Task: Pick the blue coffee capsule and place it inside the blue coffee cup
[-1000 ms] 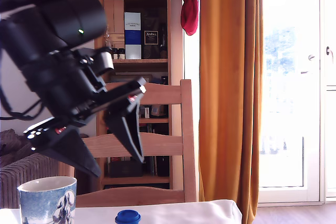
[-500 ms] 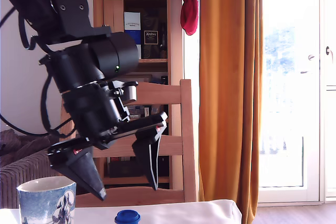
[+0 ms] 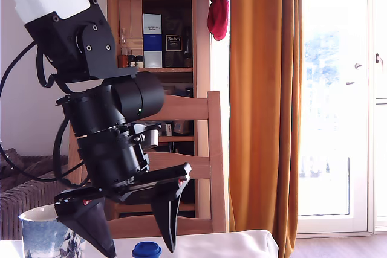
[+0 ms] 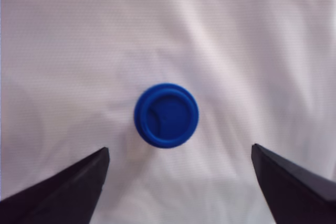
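Now the pincer (image 3: 140,251) hangs with its tips spread wide apart, one on each side of the blue capsule (image 3: 147,249), which sits on the white cloth (image 4: 236,40) covering the counter. Nothing seems gripped. At the exterior view's left stands the blue cup (image 3: 37,232), partly behind one tip.

The arm is matte black beyond a white upper housing, with round screw heads and looping black cables. Its tool (image 3: 141,250) has two black wedge-shaped fingers (image 3: 166,212), red marks near their bases.
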`<action>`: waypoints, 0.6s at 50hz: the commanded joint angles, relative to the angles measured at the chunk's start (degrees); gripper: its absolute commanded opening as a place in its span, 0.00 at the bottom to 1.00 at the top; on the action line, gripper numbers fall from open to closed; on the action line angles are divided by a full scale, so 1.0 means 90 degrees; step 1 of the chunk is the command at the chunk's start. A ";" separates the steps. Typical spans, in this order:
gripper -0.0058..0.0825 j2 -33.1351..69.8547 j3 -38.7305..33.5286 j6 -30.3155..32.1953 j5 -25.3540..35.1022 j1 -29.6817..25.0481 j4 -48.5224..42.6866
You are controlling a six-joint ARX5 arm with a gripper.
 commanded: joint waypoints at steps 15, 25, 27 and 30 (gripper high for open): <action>0.96 0.0243 0.0236 0.0087 -0.0029 0.0192 0.0180; 0.96 0.0420 0.0464 0.0090 0.0010 0.0189 0.0109; 0.96 0.0488 0.0517 0.0090 0.0019 0.0182 0.0058; 0.96 0.0602 0.0590 0.0124 0.0029 0.0177 -0.0051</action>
